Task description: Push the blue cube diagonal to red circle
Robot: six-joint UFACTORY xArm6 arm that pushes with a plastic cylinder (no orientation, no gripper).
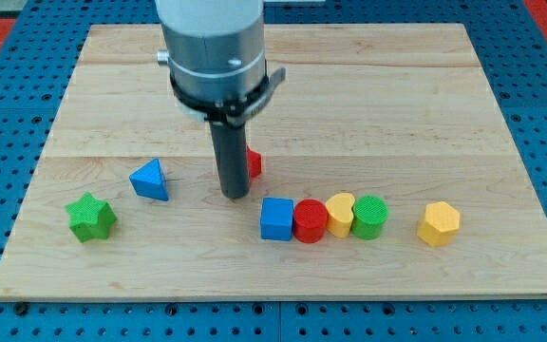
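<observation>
The arm ends in a plain dark rod with no jaws to open or close, so nothing is grasped; my tip (235, 195) is set down on the wooden board (368, 104) a little toward the view's left of centre. A small red block (254, 164) is seen just to the view's right of the rod and partly hidden behind it, so its shape cannot be told, nor whether it is touched. The blue cube (276, 218) is found just below and to the view's right of my tip, close but apart from it. The red circle (310, 221) is pressed against the cube's right side, and the row is carried on rightward by a yellow heart-shaped block (340, 214) and a green cylinder (369, 217), each touching the next. A yellow hexagonal block (439, 223) is placed farther right of my tip, apart from the row and near the board's right edge. To the left of my tip a blue triangular block (150, 180) is seen, and farther left and lower a green star-shaped block (90, 218) lies near the board's left edge. The row lies not far from the board's bottom edge. Wide bare wood is left above and to the right of my tip, up to the top edge.
</observation>
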